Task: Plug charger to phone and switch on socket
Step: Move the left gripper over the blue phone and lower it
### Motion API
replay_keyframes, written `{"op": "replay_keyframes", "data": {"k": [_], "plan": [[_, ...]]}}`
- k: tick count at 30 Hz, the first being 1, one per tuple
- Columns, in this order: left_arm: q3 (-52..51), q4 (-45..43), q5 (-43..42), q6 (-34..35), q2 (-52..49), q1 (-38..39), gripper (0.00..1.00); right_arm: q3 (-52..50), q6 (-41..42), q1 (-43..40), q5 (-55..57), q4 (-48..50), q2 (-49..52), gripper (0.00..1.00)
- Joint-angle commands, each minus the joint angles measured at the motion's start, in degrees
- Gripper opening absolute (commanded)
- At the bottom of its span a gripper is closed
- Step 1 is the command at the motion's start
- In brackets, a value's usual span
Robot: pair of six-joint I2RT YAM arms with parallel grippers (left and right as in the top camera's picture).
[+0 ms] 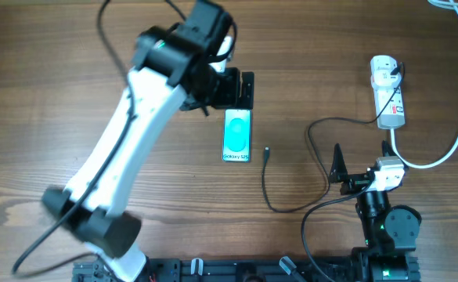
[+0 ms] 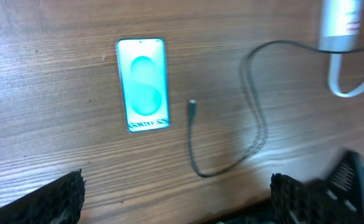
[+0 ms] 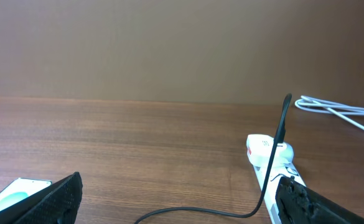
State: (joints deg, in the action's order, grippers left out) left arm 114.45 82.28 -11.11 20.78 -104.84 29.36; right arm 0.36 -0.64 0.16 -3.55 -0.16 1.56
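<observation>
The phone (image 1: 237, 135) lies flat mid-table with its turquoise screen lit; it also shows in the left wrist view (image 2: 142, 84) and at the edge of the right wrist view (image 3: 14, 190). The charger's dark plug tip (image 1: 267, 152) lies on the wood just right of the phone, apart from it (image 2: 192, 106). Its thin black cable (image 1: 316, 129) loops to the white adapter (image 1: 384, 69), which sits in the socket strip (image 1: 391, 108). My left gripper (image 1: 235, 90) is open and empty above the phone's far end (image 2: 175, 208). My right gripper (image 1: 362, 160) is open and empty near the strip (image 3: 182, 208).
The strip's thick white cord (image 1: 448, 153) curves off to the right edge and shows in the right wrist view (image 3: 337, 109). The charger cable rises in front of the right wrist camera (image 3: 276, 143). The left arm (image 1: 127, 141) spans the left half of the table.
</observation>
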Motion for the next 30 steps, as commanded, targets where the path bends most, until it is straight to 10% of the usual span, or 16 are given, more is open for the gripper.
{"op": "replay_keyframes", "data": {"k": [1,30], "plan": [[2.0,-0.7,1.6,0.7,-7.3,0.2,1.00,-0.1,0.8,-0.2,0.4,0.2,-0.2,1.00],[1.8,-9.4,11.2,2.6,-25.6,4.9,1.00,-0.1,0.8,-0.2,0.4,0.2,-0.2,1.00]]}}
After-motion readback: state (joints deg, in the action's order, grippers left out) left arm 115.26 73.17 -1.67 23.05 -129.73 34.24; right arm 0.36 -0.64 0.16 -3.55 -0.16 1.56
